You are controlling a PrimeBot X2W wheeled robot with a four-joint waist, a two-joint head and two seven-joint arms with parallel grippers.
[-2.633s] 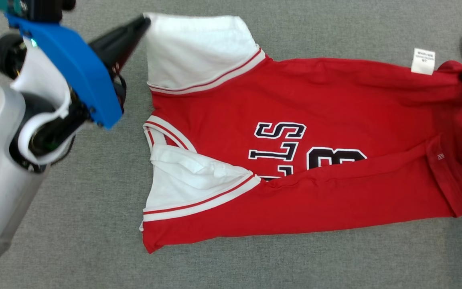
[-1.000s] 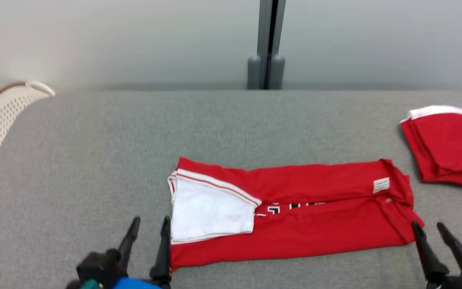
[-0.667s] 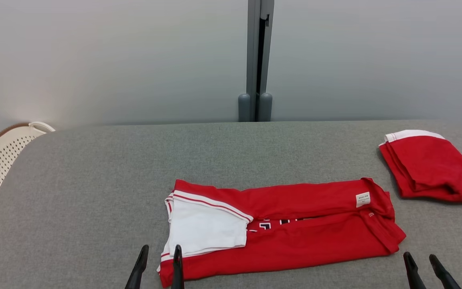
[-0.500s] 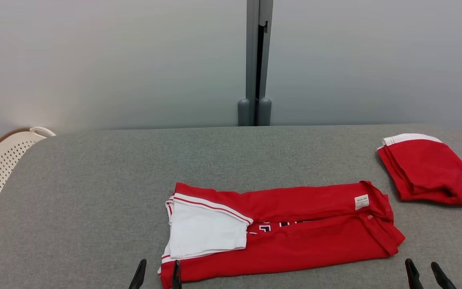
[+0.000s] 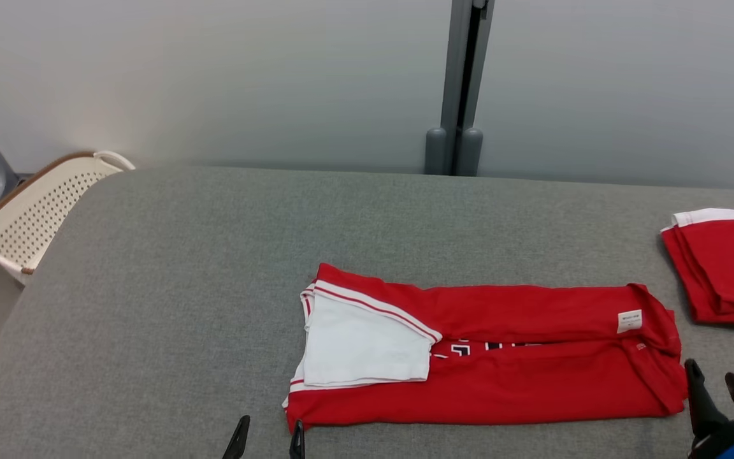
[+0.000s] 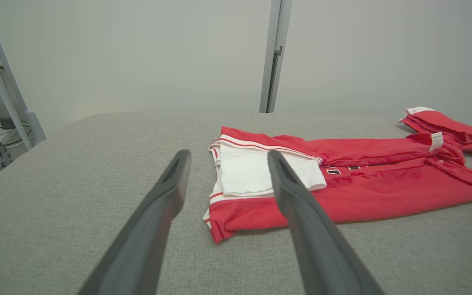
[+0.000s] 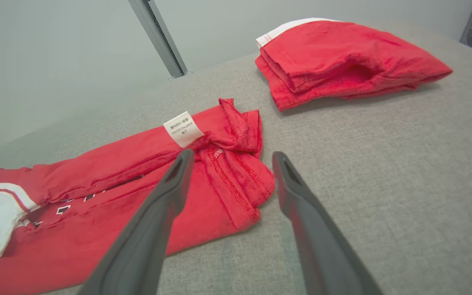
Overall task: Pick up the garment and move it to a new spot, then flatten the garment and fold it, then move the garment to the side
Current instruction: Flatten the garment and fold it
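My left jaws and my right jaws are spread wide and hold nothing. The folded red cloth shirt with white sleeves (image 5: pixel 532 389) lies on the grey soft table (image 5: pixel 182 287), between them, just ahead of their tips.

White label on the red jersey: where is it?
In the head view the white label sits at the right end of the red-and-white jersey, near the right gripper, left of the folded red garment.

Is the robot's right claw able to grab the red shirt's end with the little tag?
Probably yes. The right gripper is open, right beside that end of the red shirt, with nothing between them.
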